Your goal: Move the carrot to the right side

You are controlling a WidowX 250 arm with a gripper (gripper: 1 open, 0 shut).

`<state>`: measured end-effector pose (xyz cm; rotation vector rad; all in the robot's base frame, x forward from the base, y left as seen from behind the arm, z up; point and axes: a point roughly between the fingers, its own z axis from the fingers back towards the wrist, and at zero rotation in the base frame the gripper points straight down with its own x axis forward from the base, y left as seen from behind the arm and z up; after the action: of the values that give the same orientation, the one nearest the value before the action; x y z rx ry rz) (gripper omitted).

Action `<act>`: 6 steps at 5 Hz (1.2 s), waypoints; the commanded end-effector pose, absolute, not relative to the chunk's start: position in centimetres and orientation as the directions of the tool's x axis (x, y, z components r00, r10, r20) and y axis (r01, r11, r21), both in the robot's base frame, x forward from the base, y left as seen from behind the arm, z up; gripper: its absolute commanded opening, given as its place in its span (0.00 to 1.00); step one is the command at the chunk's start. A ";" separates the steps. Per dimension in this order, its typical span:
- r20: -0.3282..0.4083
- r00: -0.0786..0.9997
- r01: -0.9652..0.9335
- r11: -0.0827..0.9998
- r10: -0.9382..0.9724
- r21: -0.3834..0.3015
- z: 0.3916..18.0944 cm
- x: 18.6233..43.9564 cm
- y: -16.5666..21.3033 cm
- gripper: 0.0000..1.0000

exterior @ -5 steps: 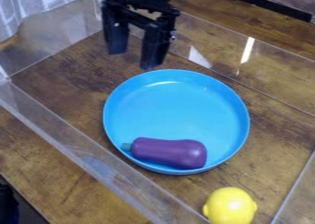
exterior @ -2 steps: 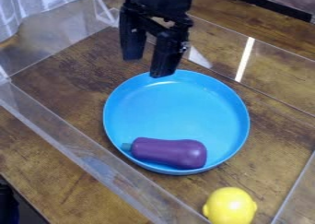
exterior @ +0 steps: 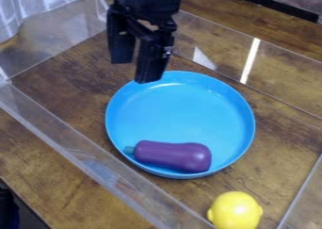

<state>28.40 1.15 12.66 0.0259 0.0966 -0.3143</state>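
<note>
Gripper (exterior: 136, 56) hangs above the far-left rim of the blue plate (exterior: 239, 106), pointing down, jaws spread wide w/ nothing between them. Two dark fingers (exterior: 120, 42) visible, one longer-looking in this view, its tip over the plate's back edge; can't tell if it touches.

Eggplant (exterior: 174, 155) — glossy dark-purple, oblong, eggplant-shaped — lies on its side inside the plate, at the near-left part, against the front rim, fat end toward the right. Well apart from the gripper.

Yellow lemon (exterior: 235, 211) sits off the plate on the wooden table (exterior: 63, 91), near the bottom-right, just beyond the plate's front edge. Not touching the eggplant.

Clear plastic walls (exterior: 56, 129) surround the work area; glare streak on the right-hand wall behind the plate.
</note>
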 end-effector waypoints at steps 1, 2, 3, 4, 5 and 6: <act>-0.037 0.947 0.319 0.946 -0.318 0.051 14.4 28.3 1.9 1.00; -0.036 0.949 0.316 0.947 -0.314 0.057 14.1 29.1 1.8 1.00; -0.035 0.949 0.315 0.947 -0.314 0.061 13.8 29.9 1.8 1.00; -0.034 0.951 0.308 0.949 -0.307 0.066 13.6 30.6 1.6 1.00; -0.031 0.946 0.325 0.943 -0.323 0.074 12.5 31.3 0.9 1.00; -0.018 0.950 0.312 0.947 -0.311 0.080 11.7 32.1 0.2 1.00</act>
<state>31.28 0.38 10.07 0.0710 0.0672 -0.3145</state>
